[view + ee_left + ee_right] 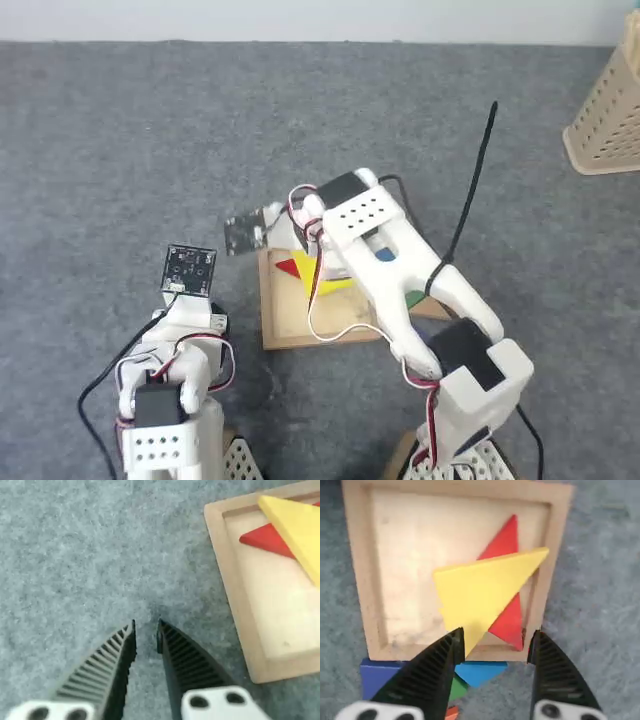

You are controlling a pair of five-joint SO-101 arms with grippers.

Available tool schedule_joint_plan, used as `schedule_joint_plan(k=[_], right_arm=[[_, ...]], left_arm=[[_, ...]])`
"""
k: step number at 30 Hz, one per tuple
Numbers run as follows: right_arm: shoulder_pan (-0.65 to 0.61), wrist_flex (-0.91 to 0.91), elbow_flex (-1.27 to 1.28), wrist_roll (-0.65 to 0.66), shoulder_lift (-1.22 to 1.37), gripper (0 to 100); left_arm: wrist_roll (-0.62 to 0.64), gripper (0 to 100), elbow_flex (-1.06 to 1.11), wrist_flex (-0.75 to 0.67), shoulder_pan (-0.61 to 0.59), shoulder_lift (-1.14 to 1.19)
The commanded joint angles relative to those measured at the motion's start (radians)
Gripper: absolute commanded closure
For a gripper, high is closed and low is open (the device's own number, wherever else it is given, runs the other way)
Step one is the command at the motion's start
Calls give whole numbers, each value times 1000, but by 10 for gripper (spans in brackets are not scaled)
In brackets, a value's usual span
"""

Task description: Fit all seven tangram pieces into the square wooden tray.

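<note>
Yellow triangle (480, 587) aslant over red triangle (506, 540)

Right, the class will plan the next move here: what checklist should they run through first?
1. Right gripper open above the tray: ok.
2. Red triangle inside the tray: ok.
3. Yellow triangle lying flat: not ok, it rests over the red triangle.
4. All pieces in the tray: not ok, a blue piece sits outside its rim.
5. Left gripper clear of the tray: ok, over the carpet.
</note>
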Motion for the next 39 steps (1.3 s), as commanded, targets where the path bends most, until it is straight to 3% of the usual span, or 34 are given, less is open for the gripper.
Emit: schedule_joint_plan(k=[1, 7, 10, 12, 18, 25, 39], right_arm=[[25, 12, -74, -118, -24, 804], [56, 4, -103, -471, -28, 998], [77, -44, -101, -683, -38, 996], [79, -117, -84, -758, -36, 991], [41, -314, -14, -779, 19, 993], [41, -352, -71, -994, 151, 993], [-101, -352, -17, -888, 160, 993]], left_arm=[[5, 929, -8, 0, 2, -23], [5, 929, -8, 0, 2, -23], [5, 929, -8, 0, 2, -23], [5, 929, -8, 0, 2, -23], [5, 929, -8, 0, 2, -23], [5, 929, -8, 0, 2, -23], [5, 929, -8, 0, 2, -23]])
